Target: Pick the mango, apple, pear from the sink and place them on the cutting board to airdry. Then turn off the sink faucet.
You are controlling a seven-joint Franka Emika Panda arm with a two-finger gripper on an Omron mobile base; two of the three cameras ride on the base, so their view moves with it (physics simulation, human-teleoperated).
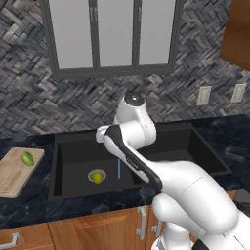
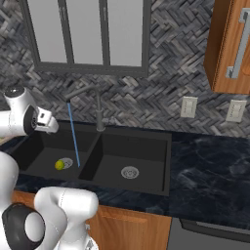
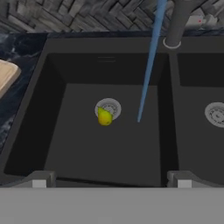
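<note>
Hand view looks down into the left basin of the sink (image 3: 26,113), and I see a small yellow-green pear (image 3: 104,117) lying on the round silver drain (image 3: 109,107), just left of the thin blue water stream (image 3: 148,65) that falls from the sink faucet (image 3: 177,22). One green fruit (image 1: 27,157) already lies on the cutting board (image 1: 12,180), left of the sink. The gripper (image 3: 111,183) hangs above the near edge of the basin with its fingers spread wide and nothing between them. I judge the pear to be light, firm and wet, so it may slip. I would take it across the thick lower body, not the narrow neck.
</note>
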